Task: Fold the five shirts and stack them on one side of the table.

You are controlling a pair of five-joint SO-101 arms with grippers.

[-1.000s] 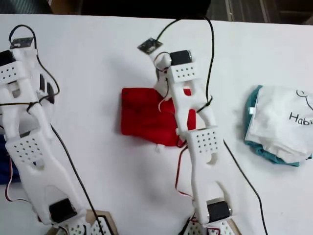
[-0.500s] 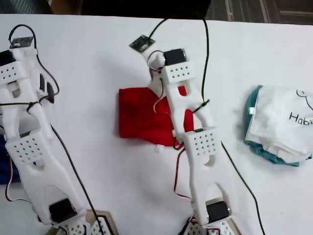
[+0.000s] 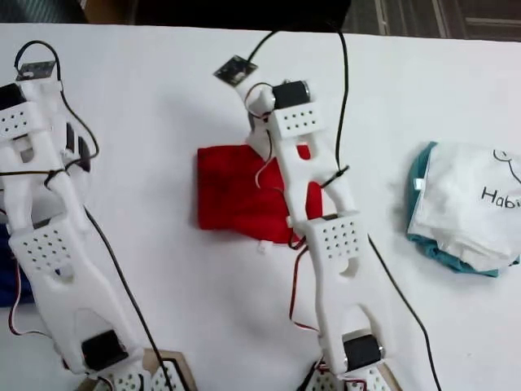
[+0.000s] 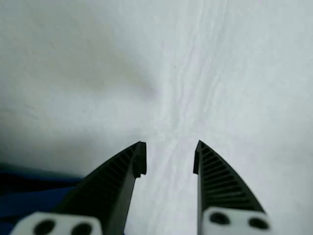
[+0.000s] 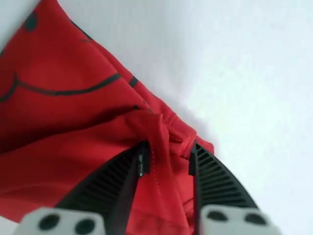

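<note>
Right wrist view: right claw [image 5: 167,149] straddles a fold of the red shirt [image 5: 73,122]; left wrist view: left claw [image 4: 168,156] gapes empty above the worktop [image 4: 195,73].

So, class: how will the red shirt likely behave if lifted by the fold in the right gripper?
Probably floppy: the red shirt bunches into soft ridges between the right gripper's open fingers, so the rest should droop. Likely light: thin cloth lying flat on the table. The fold may come undone when lifted.
</note>
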